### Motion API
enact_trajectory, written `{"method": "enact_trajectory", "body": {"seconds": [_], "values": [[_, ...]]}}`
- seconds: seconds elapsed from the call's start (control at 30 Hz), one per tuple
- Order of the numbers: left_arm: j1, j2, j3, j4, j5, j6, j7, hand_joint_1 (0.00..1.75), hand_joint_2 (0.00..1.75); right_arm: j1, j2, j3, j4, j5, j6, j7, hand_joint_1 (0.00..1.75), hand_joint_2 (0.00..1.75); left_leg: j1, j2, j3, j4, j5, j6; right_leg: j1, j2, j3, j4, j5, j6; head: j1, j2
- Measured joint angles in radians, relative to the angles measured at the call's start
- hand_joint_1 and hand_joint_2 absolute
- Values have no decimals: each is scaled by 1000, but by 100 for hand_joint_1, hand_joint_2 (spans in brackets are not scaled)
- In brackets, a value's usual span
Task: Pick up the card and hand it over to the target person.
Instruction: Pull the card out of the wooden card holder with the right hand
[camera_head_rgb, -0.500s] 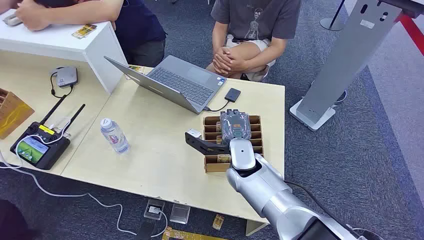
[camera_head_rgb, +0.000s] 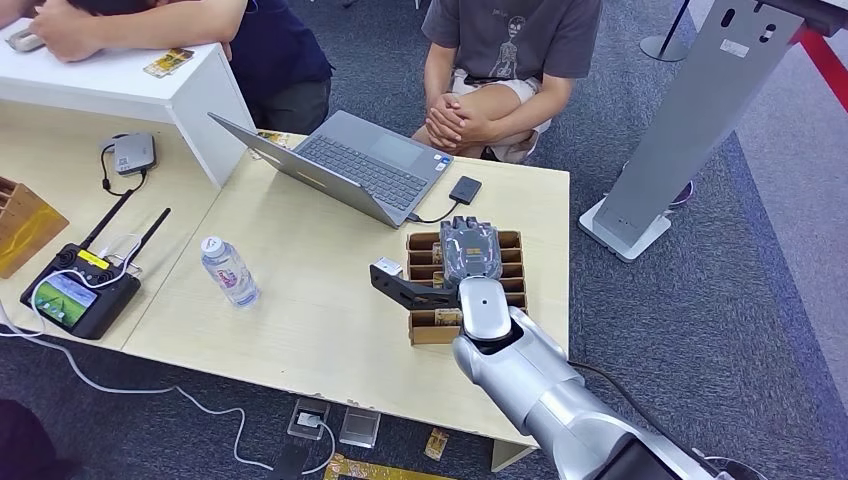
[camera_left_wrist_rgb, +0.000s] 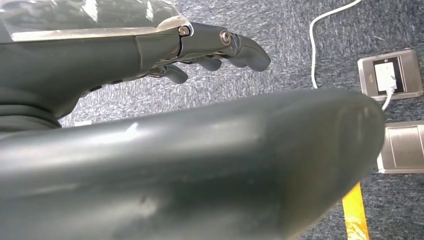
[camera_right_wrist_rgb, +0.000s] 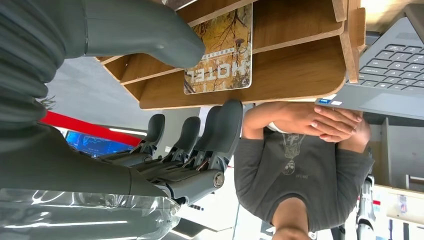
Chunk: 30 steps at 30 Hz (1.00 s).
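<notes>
A wooden slotted card box (camera_head_rgb: 515, 272) stands on the table near its right edge. My right hand (camera_head_rgb: 470, 250) hovers over the box with its fingers spread and nothing in it. In the right wrist view a card (camera_right_wrist_rgb: 220, 52) printed "HOTEL" stands in one slot of the box (camera_right_wrist_rgb: 300, 70). The thumb (camera_right_wrist_rgb: 150, 35) reaches right up to the card's edge, and the fingers (camera_right_wrist_rgb: 220, 130) stay outside the box wall. A seated person (camera_head_rgb: 505, 60) with clasped hands faces the table behind the box. My left hand (camera_left_wrist_rgb: 200, 55) hangs over the carpet, loosely open.
An open laptop (camera_head_rgb: 365, 160) with a cabled adapter (camera_head_rgb: 465, 190) lies just behind the box. A water bottle (camera_head_rgb: 228, 270) stands mid-table, with a remote controller (camera_head_rgb: 75, 295) at the left. A white block (camera_head_rgb: 150, 90) with another person leaning on it is at the back left. A grey stand (camera_head_rgb: 690, 120) is on the right.
</notes>
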<state>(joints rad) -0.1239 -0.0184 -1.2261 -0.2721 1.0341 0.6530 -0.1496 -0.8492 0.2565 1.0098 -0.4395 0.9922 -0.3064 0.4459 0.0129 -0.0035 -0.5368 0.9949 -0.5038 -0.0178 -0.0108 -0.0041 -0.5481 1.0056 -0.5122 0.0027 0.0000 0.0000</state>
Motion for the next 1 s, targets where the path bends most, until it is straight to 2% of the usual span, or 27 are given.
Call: {"method": "enact_trajectory", "body": {"seconds": [0.6, 1.0], "values": [[1, 1, 5, -1, 4, 0, 5, 0, 0, 2, 10, -2, 6, 10, -3, -6, 82, 175, 0, 0, 0, 0, 0, 0, 0, 0, 0, 0, 0, 0, 0, 0], [1, 1, 11, -3, 10, 5, 10, 0, 0, 7, 20, -7, 13, 0, 0, -24, 87, 175, 0, 1, 0, 0, 0, 0, 0, 1, 0, 0, 0, 0, 0, 0]]}}
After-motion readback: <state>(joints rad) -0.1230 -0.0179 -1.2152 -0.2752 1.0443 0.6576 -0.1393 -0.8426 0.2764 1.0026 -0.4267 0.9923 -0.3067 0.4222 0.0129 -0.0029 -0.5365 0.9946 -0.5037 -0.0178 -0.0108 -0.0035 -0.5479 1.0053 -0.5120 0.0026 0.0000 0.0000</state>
